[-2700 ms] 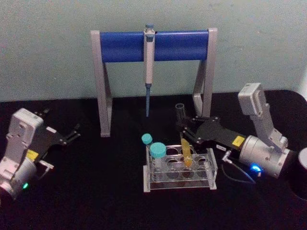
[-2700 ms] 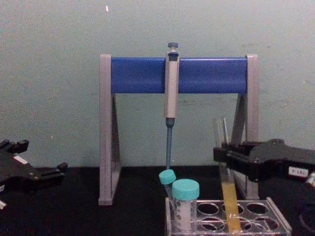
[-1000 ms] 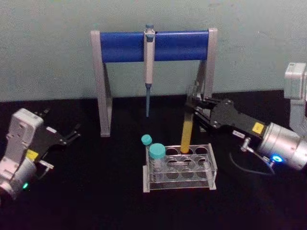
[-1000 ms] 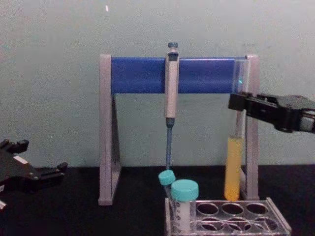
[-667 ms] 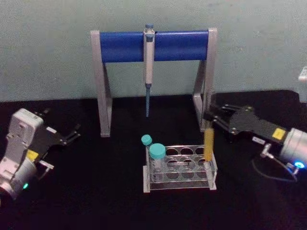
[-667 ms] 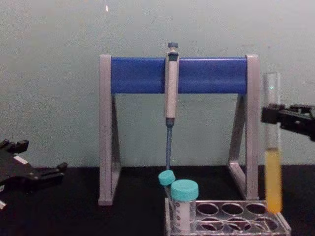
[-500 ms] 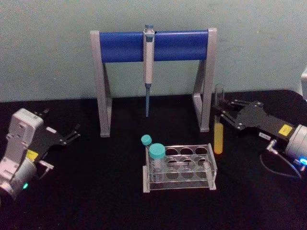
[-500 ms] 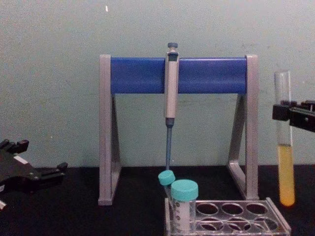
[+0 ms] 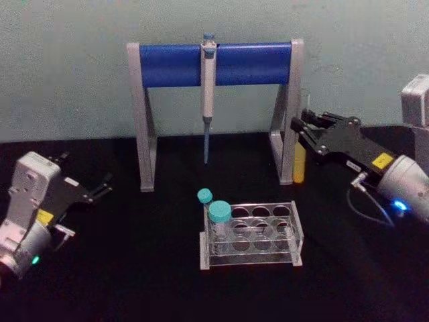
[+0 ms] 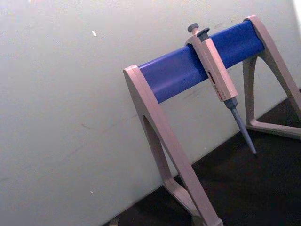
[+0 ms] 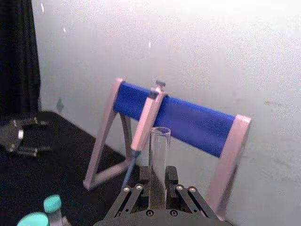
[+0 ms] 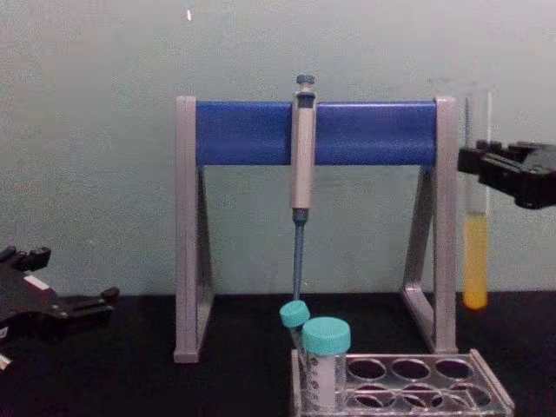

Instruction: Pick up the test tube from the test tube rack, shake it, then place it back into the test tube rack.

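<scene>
Aloft, the right gripper [image 9: 302,131] pinches the upright test tube [image 12: 475,254] at two o'clock from the test tube rack [image 9: 297,236]; the left gripper [image 9: 86,169] sits at nine o'clock, fingers spread.

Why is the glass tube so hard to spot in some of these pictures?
Chest view: the test tube, clear in its upper part, nearly blends into the pale wall; only its yellow liquid stands out. Right wrist view: the wall behind is very brightly lit, almost white. Head view: the black table hides any shadows.
</scene>
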### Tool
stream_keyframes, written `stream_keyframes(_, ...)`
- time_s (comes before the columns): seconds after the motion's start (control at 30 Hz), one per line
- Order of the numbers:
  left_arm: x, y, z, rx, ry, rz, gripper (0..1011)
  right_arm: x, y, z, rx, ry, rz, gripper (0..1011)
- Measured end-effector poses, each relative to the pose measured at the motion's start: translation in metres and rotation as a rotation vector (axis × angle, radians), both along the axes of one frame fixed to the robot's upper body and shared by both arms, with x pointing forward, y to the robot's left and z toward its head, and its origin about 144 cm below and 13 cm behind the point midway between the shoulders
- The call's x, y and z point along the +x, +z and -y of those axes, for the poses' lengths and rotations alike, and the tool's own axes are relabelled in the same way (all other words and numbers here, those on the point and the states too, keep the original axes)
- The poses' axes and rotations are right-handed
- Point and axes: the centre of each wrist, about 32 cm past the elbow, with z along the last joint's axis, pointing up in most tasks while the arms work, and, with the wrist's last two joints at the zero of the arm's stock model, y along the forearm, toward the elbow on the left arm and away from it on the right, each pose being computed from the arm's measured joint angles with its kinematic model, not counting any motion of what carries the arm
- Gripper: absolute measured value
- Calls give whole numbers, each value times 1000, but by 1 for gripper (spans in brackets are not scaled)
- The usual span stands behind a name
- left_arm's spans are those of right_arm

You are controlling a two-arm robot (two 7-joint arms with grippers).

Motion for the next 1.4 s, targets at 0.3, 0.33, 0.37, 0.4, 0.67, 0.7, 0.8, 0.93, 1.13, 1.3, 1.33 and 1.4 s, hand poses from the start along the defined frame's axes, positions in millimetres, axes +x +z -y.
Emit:
stream_keyframes(0.3, 0, 0, 0, 0, 0, 0, 1001, 12, -10, -9, 143, 114, -24, 228)
stream_keyframes(0.33, 0, 0, 0, 0, 0, 0, 1001, 13, -10, -9, 153, 124, -29, 228)
stream_keyframes(0.37, 0, 0, 0, 0, 0, 0, 1001, 14, -11, -8, 172, 148, -42, 228)
stream_keyframes(0.4, 0, 0, 0, 0, 0, 0, 1001, 14, -11, -8, 177, 161, -49, 228)
stream_keyframes(0.67, 0, 0, 0, 0, 0, 0, 1001, 13, -5, -1, 162, 250, -116, 228)
stream_keyframes(0.7, 0, 0, 0, 0, 0, 0, 1001, 11, -4, 1, 156, 260, -128, 228)
stream_keyframes(0.8, 0, 0, 0, 0, 0, 0, 1001, 8, -2, 6, 142, 267, -143, 228)
stream_keyframes(0.93, 0, 0, 0, 0, 0, 0, 1001, -2, 7, 17, 96, 249, -159, 228)
stream_keyframes(1.13, 0, 0, 0, 0, 0, 0, 1001, -12, 17, 28, 28, 170, -152, 228)
stream_keyframes(1.3, 0, 0, 0, 0, 0, 0, 1001, -14, 20, 27, -23, 93, -117, 228)
stream_keyframes(1.33, 0, 0, 0, 0, 0, 0, 1001, -14, 20, 27, -23, 93, -117, 228)
stream_keyframes(1.4, 0, 0, 0, 0, 0, 0, 1001, -13, 20, 23, -43, 64, -94, 229)
